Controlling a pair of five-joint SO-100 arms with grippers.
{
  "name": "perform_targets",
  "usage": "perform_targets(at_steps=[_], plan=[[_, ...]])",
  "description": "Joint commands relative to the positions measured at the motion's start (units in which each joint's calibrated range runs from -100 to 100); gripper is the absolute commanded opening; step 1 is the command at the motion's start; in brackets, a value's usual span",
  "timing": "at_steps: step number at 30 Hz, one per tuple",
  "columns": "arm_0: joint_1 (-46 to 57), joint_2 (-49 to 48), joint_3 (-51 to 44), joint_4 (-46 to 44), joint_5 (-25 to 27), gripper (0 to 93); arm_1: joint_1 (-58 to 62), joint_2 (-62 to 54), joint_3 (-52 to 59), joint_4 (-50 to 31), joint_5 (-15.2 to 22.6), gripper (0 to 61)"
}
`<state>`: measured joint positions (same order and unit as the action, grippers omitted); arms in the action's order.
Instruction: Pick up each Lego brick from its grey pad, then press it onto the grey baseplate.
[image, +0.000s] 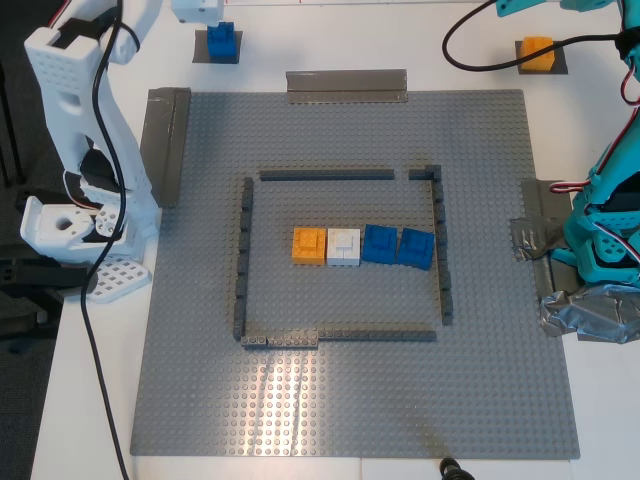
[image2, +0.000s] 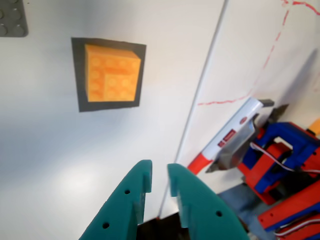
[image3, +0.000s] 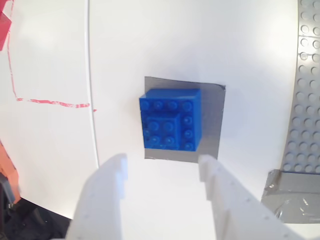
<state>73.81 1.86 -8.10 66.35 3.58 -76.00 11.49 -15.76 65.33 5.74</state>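
Observation:
An orange Lego brick (image: 536, 53) sits on its grey pad (image: 559, 64) at the exterior view's far right. My first gripper (image2: 159, 182), teal, hangs apart from this brick (image2: 111, 72) over bare white table, shut and empty. A blue Lego brick (image: 221, 42) sits on its grey pad (image: 200, 52) at the far left. My second gripper (image3: 162, 167), white, is open just short of this brick (image3: 171, 120), its fingers (image3: 116, 172) spread wider than the brick and not touching it. The grey baseplate (image: 200, 400) fills the middle and bears a dark-grey frame (image: 325, 175).
Inside the frame stand an orange brick (image: 309, 244), a white brick (image: 343, 246) and two blue bricks (image: 380, 243). Grey tape strips (image: 347, 85) hold the plate's edges. The white arm's base (image: 75, 230) stands at the exterior view's left, the teal arm's base (image: 605, 230) at its right.

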Motion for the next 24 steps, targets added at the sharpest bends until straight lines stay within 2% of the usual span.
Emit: perform_targets(at_steps=[1,7,16,19,24], plan=[[0.0,0.2,-2.6,0.0,-0.1,8.5,-0.8,0.9,-4.8,0.1,1.1,24.4],[-1.2,0.5,-2.7,1.2,-0.2,10.1,-0.8,4.8,-7.1,-1.6,1.9,23.9],[-0.6,3.1,-3.3,1.2,-0.2,25.2,-0.6,9.0,-10.5,-2.8,2.0,23.1],[-0.6,6.4,-7.2,4.0,-0.7,25.4,-0.6,9.6,-11.0,-3.5,2.0,22.9],[-1.2,12.0,-19.8,15.7,-4.2,25.4,-0.5,10.6,-11.0,-4.2,1.9,22.5]])
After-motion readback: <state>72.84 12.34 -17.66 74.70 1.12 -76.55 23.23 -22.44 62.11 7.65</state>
